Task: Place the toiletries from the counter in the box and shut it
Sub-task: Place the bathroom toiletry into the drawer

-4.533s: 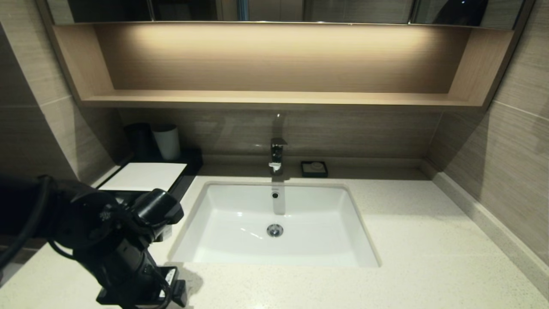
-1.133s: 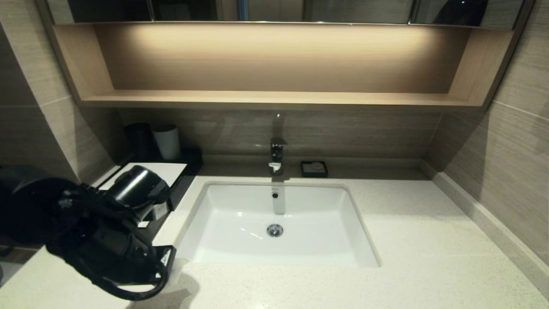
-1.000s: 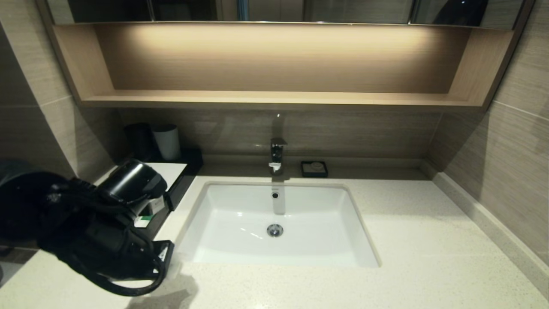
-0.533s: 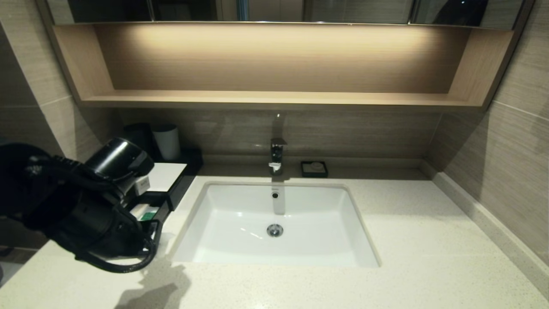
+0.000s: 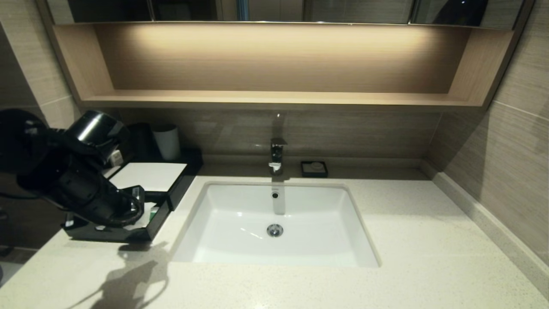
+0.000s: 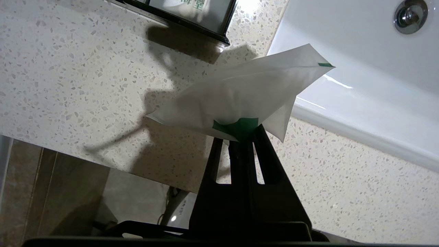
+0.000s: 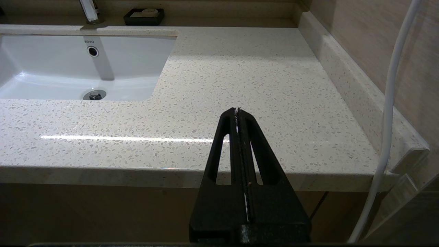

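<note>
One sachet (image 6: 240, 99) pinched in left gripper (image 6: 240, 132) above counter (image 6: 85, 79) edge.

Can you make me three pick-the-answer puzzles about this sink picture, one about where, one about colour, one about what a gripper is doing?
1. Where is the soap dish?
A. beside the tap
B. in the sink
C. on the shelf

2. What colour is the label on the sachet?
A. red
B. green
C. blue

3. The left gripper is
A. open and empty
B. shut on the sachet
C. shut on a cup

Answers: 1 A, it sits by the wall next to the tap. 2 B, a green patch shows at the fingers. 3 B, the sachet is pinched at its edge.
</note>
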You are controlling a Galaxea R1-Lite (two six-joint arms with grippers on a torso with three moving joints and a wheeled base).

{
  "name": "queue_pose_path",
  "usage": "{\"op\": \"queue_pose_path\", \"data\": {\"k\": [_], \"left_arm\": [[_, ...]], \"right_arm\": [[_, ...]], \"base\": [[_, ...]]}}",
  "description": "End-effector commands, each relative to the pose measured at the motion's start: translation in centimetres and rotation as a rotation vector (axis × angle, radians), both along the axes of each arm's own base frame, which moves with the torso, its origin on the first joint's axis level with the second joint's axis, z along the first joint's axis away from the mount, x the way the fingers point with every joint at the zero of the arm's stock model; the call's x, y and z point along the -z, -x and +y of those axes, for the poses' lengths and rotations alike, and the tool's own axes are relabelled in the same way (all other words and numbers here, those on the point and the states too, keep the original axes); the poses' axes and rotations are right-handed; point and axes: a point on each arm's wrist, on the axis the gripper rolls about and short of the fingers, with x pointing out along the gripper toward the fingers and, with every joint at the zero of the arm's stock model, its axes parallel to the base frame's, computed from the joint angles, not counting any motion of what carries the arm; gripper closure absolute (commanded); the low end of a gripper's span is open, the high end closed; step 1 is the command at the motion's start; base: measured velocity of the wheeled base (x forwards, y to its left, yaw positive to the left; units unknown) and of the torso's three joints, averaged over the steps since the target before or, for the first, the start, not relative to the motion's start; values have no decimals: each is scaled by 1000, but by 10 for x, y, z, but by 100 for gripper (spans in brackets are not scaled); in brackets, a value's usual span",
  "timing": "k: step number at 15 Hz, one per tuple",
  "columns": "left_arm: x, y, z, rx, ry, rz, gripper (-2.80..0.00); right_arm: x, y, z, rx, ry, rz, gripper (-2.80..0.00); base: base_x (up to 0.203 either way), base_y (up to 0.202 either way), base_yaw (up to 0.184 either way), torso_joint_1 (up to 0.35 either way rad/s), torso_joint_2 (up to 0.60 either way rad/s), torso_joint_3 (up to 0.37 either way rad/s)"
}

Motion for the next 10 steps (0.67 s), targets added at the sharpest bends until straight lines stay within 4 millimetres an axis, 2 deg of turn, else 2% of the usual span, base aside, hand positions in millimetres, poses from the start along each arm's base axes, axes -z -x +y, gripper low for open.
{"op": "queue_pose_path", "data": {"k": [1,10], "left_arm": [[7,-13,8,-57,7,22,0],[11,-51,34,-159,18,9,0]], "right_arm": [[0,0,0,0,0,0,0],[0,0,0,0,0,0,0]], "base": [[0,0,0,0,0,0],[0,0,0,0,0,0]]}}
